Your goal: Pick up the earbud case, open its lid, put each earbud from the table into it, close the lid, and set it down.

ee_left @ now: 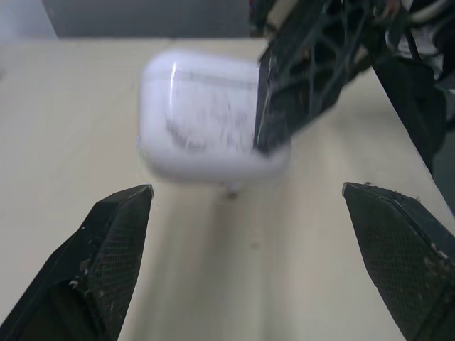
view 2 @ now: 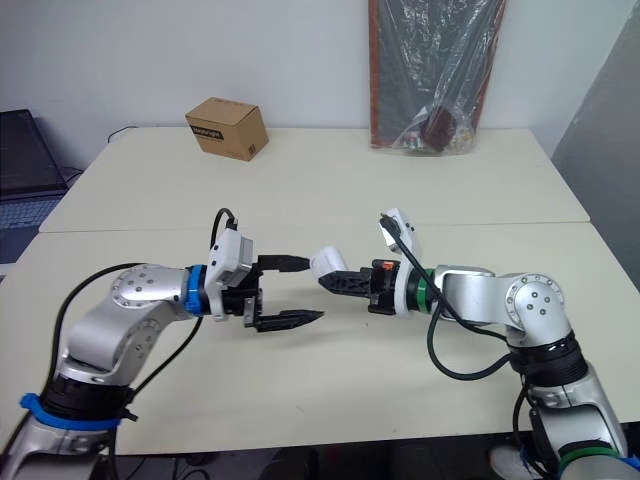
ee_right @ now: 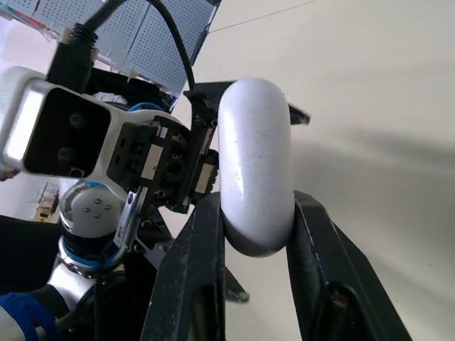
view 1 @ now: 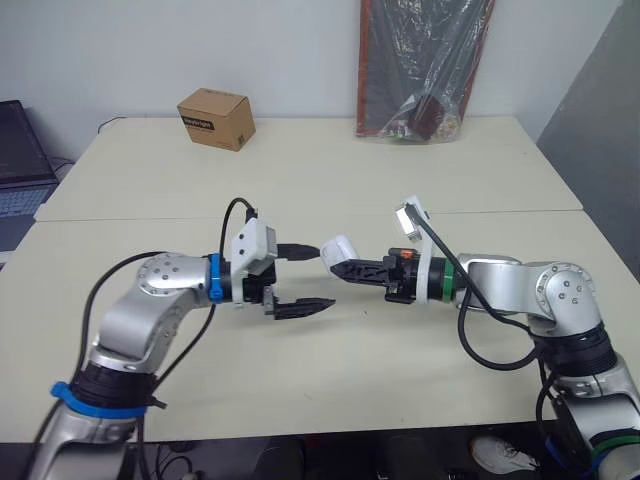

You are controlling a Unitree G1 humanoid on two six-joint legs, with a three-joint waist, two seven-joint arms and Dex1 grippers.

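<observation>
Head views: you have the case [view 1: 338, 247] held above the table [view 1: 300, 180], pinched by the right gripper [view 1: 341, 263]. The left gripper [view 1: 322, 278] is spread just beside it.
Left wrist: lid [ee_left: 202, 67] looks shut.
Right wrist: fingers [ee_right: 192, 270] clamp the case sides.
Status: pick-up done. Opening, loading, closing and set-down remain.

I see a white earbud case [ee_right: 256, 167] between my right end effector's [ee_right: 257, 207] black fingers [ee_right: 190, 273], over a plain cream bench [view 1: 350, 180]
</observation>
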